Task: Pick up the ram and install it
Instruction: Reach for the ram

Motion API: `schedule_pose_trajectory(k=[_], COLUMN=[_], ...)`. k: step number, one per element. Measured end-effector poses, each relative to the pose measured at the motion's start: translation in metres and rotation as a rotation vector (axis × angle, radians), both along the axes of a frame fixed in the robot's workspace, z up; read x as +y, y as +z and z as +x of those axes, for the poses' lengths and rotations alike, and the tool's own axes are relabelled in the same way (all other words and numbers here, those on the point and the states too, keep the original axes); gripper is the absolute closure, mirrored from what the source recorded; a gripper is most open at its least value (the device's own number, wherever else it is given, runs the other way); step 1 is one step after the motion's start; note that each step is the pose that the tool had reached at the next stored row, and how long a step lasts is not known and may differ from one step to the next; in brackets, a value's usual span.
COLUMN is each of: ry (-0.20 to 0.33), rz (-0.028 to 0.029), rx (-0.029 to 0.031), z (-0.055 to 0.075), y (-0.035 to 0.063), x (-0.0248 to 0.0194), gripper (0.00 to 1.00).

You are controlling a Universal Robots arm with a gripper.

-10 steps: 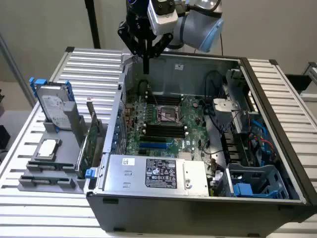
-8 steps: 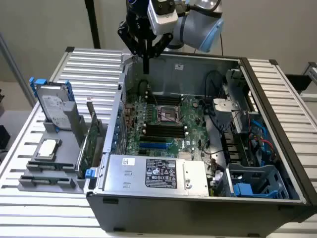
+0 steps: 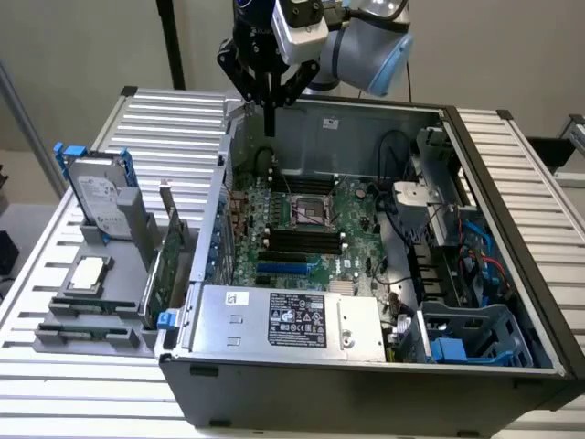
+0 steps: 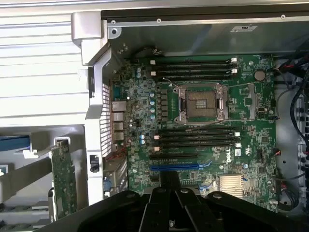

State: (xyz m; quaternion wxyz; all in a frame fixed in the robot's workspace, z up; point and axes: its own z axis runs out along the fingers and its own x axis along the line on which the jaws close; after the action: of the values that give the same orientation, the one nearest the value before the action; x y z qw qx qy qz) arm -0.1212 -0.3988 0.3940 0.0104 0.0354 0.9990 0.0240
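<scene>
The gripper [image 3: 270, 123] hangs over the back corner of the open computer case [image 3: 366, 380], on the exterior view's left, its fingers drawn together with nothing visible between them. From the wrist view the gripper [image 4: 170, 181] sits above the motherboard [image 4: 251, 140], near the blue slot [image 4: 174, 167]. The ram [image 3: 90, 307] stands on its long edge in the grey holder [image 3: 55, 343] on the bench [image 3: 174, 128], well apart from the gripper, just beside the silver processor [image 3: 87, 274] and near the upright expansion card [image 3: 164, 265].
</scene>
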Motion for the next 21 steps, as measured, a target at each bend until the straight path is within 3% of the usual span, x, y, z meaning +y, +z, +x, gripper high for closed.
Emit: schedule_pose_trajectory(k=[4,6,14,21], ry=[0.0,0.0,0.0,0.0], rz=[-0.0003,-0.0002,0.0,0.0], rx=[0.0002,0.0001,0.0,0.0], z=[0.0,-0.002,-0.024,-0.048], y=[0.0003,0.0001,-0.0003,-0.0029], x=[-0.0005,-0.0032,-0.0295,-0.0434], gripper=[1.0,1.0,1.0,1.0])
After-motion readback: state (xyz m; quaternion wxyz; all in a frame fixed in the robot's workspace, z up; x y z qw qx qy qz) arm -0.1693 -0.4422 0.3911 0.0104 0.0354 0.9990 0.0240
